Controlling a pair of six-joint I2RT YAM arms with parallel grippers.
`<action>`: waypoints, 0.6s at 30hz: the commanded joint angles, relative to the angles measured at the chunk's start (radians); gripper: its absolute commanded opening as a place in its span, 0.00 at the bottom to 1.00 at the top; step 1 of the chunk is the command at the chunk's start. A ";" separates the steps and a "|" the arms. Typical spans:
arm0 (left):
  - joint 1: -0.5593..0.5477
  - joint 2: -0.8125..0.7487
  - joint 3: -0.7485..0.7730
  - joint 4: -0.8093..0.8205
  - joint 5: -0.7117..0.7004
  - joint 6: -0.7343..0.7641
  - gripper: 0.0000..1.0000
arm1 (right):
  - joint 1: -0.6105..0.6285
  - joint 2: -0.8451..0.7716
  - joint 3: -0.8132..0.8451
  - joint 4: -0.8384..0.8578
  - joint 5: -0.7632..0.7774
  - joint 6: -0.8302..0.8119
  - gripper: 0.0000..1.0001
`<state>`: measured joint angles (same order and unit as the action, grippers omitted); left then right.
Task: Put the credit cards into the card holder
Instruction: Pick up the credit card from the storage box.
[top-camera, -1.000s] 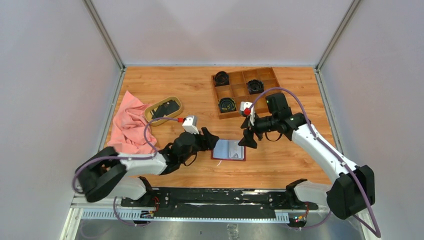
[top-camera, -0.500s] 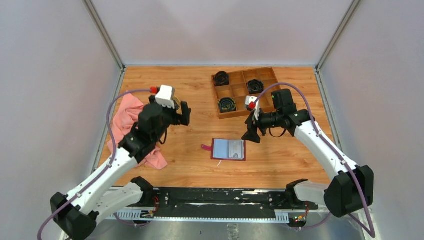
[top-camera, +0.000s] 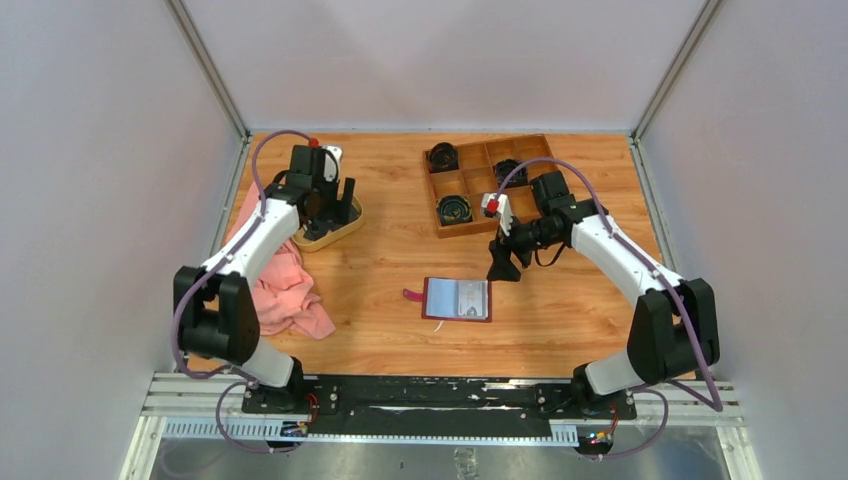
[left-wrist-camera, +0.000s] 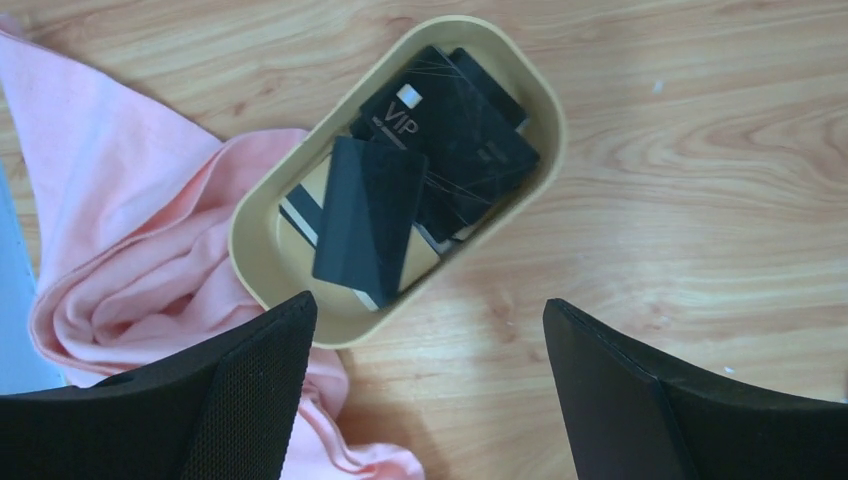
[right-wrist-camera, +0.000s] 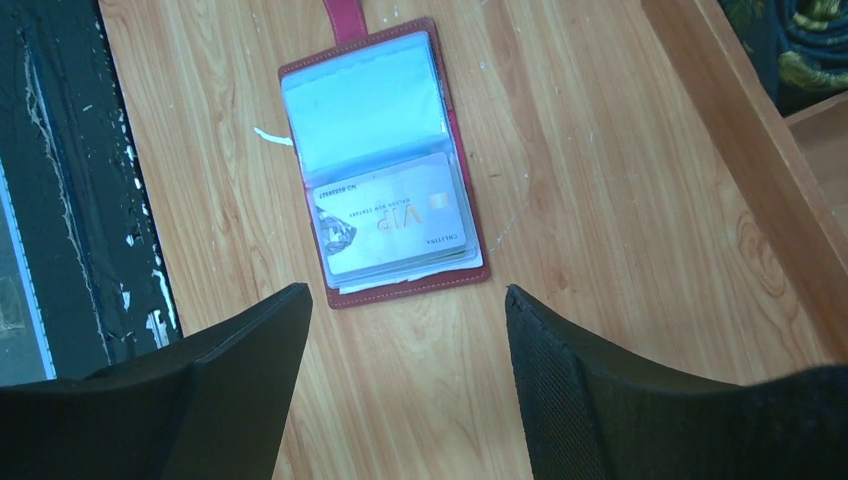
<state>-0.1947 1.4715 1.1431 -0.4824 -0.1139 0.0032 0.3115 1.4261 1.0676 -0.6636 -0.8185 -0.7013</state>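
The card holder (top-camera: 458, 298), a dark red wallet, lies open at the table's centre. The right wrist view shows a pale card (right-wrist-camera: 395, 215) in its clear lower pocket and the snap tab at the top of the card holder (right-wrist-camera: 462, 130). Several credit cards (left-wrist-camera: 440, 120), mostly black with a tan-gold one underneath, lie stacked in an oval tan dish (left-wrist-camera: 252, 262). My left gripper (top-camera: 345, 205) hovers open and empty above the dish, seen in the left wrist view (left-wrist-camera: 430, 330). My right gripper (top-camera: 503, 265) is open and empty just right of the wallet, seen in the right wrist view (right-wrist-camera: 405, 300).
A pink cloth (top-camera: 280, 280) lies left of the dish and partly under it, as the left wrist view (left-wrist-camera: 130, 230) shows. A wooden compartment box (top-camera: 490, 185) with black round items stands at the back right, its wall (right-wrist-camera: 760, 170) near my right gripper. The black base rail (right-wrist-camera: 60, 200) runs along the near edge.
My left arm has swung from beside the wallet back and left to above the tan dish. My right gripper has stayed by the wallet's right side, shifting only slightly.
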 joint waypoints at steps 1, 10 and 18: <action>0.071 0.104 0.104 -0.046 0.037 0.053 0.85 | -0.024 0.037 0.029 -0.057 0.022 -0.036 0.74; 0.122 0.353 0.275 -0.129 0.081 0.104 0.79 | -0.036 0.077 0.030 -0.061 0.036 -0.048 0.74; 0.146 0.410 0.264 -0.134 0.090 0.112 0.82 | -0.038 0.129 0.050 -0.088 0.027 -0.062 0.73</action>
<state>-0.0723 1.8629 1.4006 -0.5873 -0.0547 0.0956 0.2893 1.5318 1.0863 -0.7044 -0.7864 -0.7376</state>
